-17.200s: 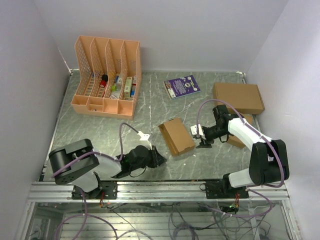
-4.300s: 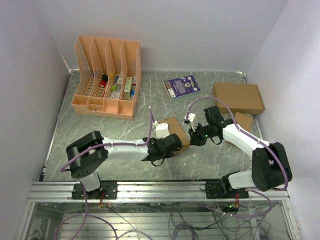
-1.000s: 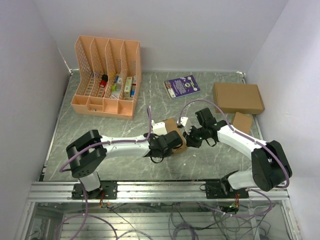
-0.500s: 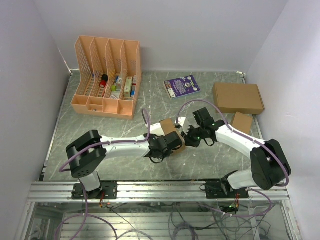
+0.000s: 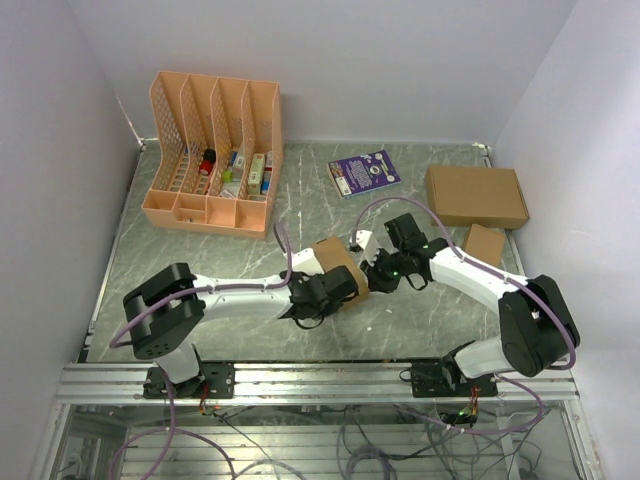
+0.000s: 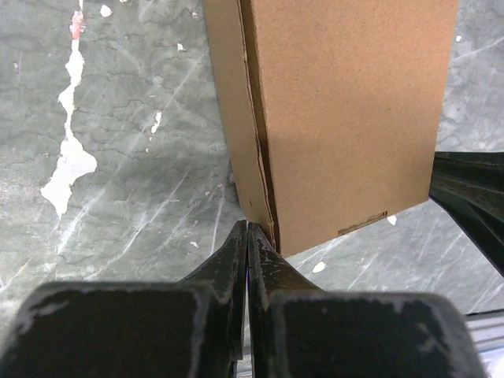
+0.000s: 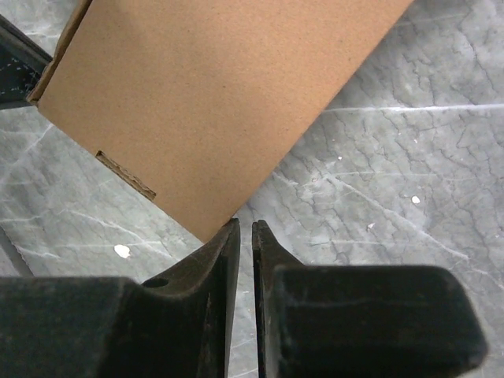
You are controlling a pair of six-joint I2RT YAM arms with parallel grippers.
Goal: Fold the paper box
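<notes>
While left claw (image 6: 248, 227) is closed, right claw (image 7: 245, 227) stands ajar, paper box (image 6: 346, 110) between.

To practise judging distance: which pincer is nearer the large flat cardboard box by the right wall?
Right. The right pincer sits at the paper box, on the side facing the large cardboard box; the left pincer is at its opposite side, farther off.

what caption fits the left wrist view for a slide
Left gripper, shut, with its tips at the near corner of the brown paper box on the marbled table
</notes>
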